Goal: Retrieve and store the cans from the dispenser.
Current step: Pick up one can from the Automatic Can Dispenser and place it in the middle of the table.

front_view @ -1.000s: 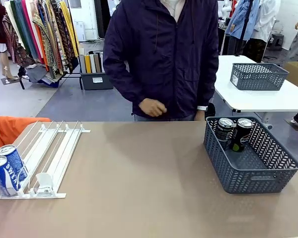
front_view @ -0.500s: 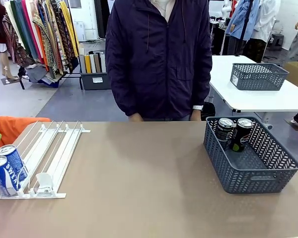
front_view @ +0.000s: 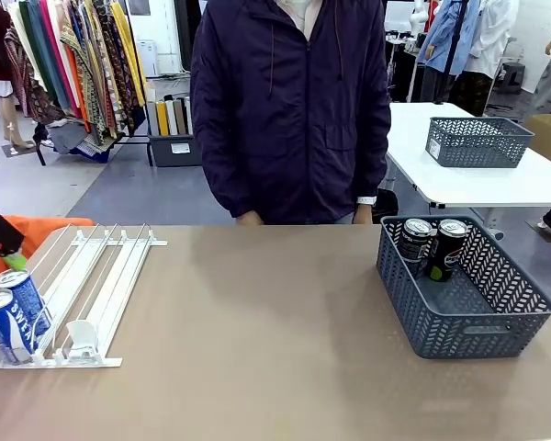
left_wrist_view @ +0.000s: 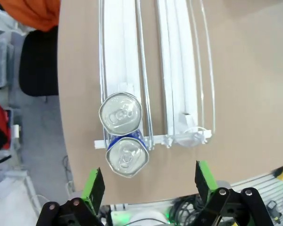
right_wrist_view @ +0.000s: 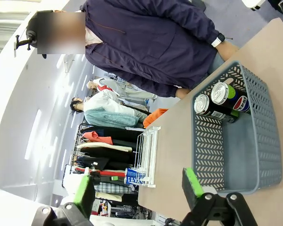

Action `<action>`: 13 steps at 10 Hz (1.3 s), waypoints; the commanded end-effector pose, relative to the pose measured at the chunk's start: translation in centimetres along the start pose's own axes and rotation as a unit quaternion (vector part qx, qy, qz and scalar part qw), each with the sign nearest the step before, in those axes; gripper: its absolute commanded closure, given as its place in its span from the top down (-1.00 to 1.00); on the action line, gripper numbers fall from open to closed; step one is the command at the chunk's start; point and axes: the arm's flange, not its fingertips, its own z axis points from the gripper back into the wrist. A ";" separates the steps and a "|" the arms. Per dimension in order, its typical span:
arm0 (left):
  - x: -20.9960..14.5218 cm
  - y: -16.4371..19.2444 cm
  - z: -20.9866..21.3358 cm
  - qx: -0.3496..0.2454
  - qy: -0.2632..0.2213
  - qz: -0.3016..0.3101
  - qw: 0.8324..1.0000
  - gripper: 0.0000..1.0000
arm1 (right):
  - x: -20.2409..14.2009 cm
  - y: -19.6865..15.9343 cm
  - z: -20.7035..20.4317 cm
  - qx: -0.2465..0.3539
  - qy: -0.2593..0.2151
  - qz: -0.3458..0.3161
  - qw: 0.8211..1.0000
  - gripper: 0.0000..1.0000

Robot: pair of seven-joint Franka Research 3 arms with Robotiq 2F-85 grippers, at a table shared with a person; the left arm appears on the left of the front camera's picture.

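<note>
The flat white dispenser (front_view: 92,285) of long parallel rails lies at the lower left of the front view, on the brown tabletop (front_view: 257,349). Two blue cans (front_view: 5,326) with white lettering and silver tops stand upright in its leftmost lane, touching each other at the low front lip. A white pusher tab (front_view: 81,335) sits at the front of a lane to their right.

In the left wrist view, the left gripper (left_wrist_view: 148,174) hangs above the two can tops with its green-padded fingers spread wide and nothing between them.

In the right wrist view, the right gripper (right_wrist_view: 137,179) is likewise apart and empty.

At the right of the front view, two black cans (front_view: 432,246) stand upright in the far corner of the dark grey plastic lattice basket (front_view: 477,331).

A person (front_view: 294,110) in a dark blue jacket stands at the far table edge.
</note>
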 end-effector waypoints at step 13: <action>-3.5 1.8 -10.9 0.019 0.134 -0.004 0.991 1.00 | 0.2 0.1 -0.1 0.010 -0.005 0.011 1.000 1.00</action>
